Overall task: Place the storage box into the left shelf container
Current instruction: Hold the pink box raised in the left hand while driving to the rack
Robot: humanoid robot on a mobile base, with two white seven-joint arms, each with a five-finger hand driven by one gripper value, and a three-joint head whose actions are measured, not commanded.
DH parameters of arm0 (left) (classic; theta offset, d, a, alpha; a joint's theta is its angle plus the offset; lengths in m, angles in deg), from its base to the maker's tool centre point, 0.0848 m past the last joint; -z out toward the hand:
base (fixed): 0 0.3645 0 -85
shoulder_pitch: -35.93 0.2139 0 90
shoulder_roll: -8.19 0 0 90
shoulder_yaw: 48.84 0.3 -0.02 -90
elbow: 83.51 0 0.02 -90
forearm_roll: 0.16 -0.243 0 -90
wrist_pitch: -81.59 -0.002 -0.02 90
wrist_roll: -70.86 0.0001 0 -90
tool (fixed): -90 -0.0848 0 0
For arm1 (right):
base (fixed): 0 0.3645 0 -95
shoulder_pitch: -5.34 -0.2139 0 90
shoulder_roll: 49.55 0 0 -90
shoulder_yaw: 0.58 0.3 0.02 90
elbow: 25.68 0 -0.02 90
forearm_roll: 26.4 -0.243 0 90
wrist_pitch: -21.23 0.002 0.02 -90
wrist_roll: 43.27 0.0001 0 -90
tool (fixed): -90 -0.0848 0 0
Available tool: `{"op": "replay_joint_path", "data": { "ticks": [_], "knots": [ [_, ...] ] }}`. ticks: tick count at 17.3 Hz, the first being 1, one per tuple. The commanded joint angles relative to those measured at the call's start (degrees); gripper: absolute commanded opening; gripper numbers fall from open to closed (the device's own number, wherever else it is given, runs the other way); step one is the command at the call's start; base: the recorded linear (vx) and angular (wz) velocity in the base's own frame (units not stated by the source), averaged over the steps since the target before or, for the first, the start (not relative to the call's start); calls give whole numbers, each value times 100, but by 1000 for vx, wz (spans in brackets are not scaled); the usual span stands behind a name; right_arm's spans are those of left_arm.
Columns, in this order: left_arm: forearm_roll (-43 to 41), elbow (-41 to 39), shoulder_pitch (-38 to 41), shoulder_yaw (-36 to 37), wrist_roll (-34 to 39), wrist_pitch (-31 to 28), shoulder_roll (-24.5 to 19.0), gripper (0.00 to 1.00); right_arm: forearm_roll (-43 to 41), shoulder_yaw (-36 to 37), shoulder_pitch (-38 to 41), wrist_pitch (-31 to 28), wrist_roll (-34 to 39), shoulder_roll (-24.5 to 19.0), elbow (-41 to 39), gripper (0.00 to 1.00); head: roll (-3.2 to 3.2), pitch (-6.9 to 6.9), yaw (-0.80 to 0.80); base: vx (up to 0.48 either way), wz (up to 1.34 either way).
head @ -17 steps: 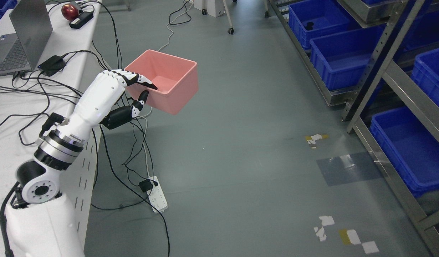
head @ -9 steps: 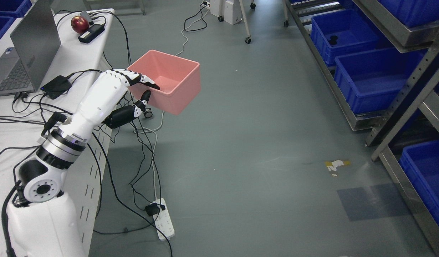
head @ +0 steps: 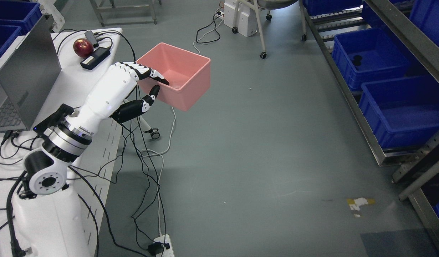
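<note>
Head view has swung (the camera moved, not the things): the left hand (head: 142, 87) keeps its fingers clamped on the near rim of the pink box (head: 178, 80), held above the floor, well apart from the blue bins (head: 401, 110) at the right, so carrying remains.

The storage box (head: 176, 76) is a pink, open-topped, rectangular plastic tub with nothing seen inside. It is held clear of the floor, just off the far right corner of the white bench (head: 67, 76), with its opening turned upward and slightly tilted. Its near left rim is pinched by the left hand (head: 142, 89): the fingers (head: 151, 73) are laid over the rim into the box, and the thumb is pressed against the outer wall below. The blue shelf containers (head: 401, 110) are seen along the right side, well apart from the box, on low racks; a small dark object lies in the farther one (head: 369, 57).
</note>
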Motion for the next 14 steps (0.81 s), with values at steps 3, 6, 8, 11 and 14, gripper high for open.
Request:
{"op": "replay_joint_path", "data": {
  "ticks": [3, 6, 8, 11, 14],
  "knots": [
    [-2, 2, -66, 375, -1, -2, -100, 1, 44, 0, 1, 0, 1960, 100, 0, 100, 0, 0, 0, 325, 135],
    [-2, 2, -66, 366, -1, -2, -100, 1, 44, 0, 1, 0, 1960, 100, 0, 100, 0, 0, 0, 304, 79],
    [-2, 2, -57, 375, -1, -2, -100, 1, 44, 0, 1, 0, 1960, 100, 0, 100, 0, 0, 0, 270, 3],
    [-2, 2, -57, 375, 8, -2, -100, 1, 44, 0, 1, 0, 1960, 100, 0, 100, 0, 0, 0, 254, 2],
    [-2, 2, -48, 383, 8, -2, -100, 1, 44, 0, 1, 0, 1960, 100, 0, 100, 0, 0, 0, 228, -39]
  ]
}}
